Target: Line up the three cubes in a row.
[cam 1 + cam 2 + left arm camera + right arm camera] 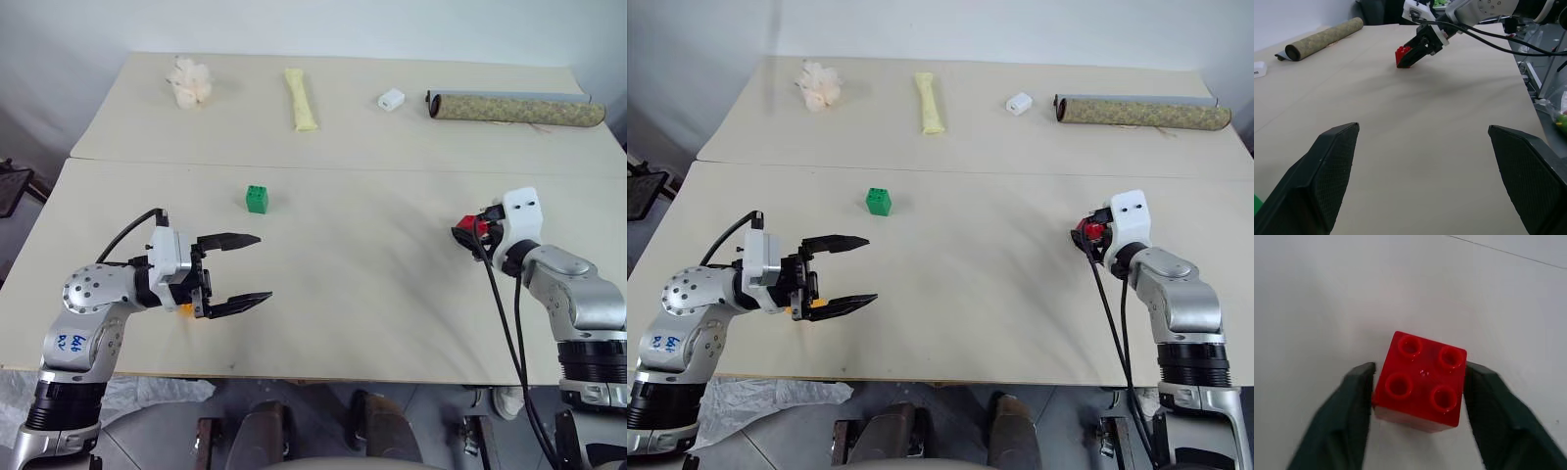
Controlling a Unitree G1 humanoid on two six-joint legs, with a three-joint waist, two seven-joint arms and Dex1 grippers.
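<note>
Right gripper (1418,382) pinching red studded plastic brick (1422,379) by opposite flat sides; brick rigid, light, probably slick. Left gripper (235,269) spread, empty.

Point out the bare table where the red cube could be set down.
Widest free patch: between the green cube and the right gripper closed on the red cube. Tight near the open left gripper, over the orange-yellow cube. Far edge: roll, white block.

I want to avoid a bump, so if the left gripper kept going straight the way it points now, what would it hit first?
Probably nothing nearby. The open left gripper points across bare table toward the right gripper, which is around the red cube. Those would be met first, though depth is hard to judge.
</note>
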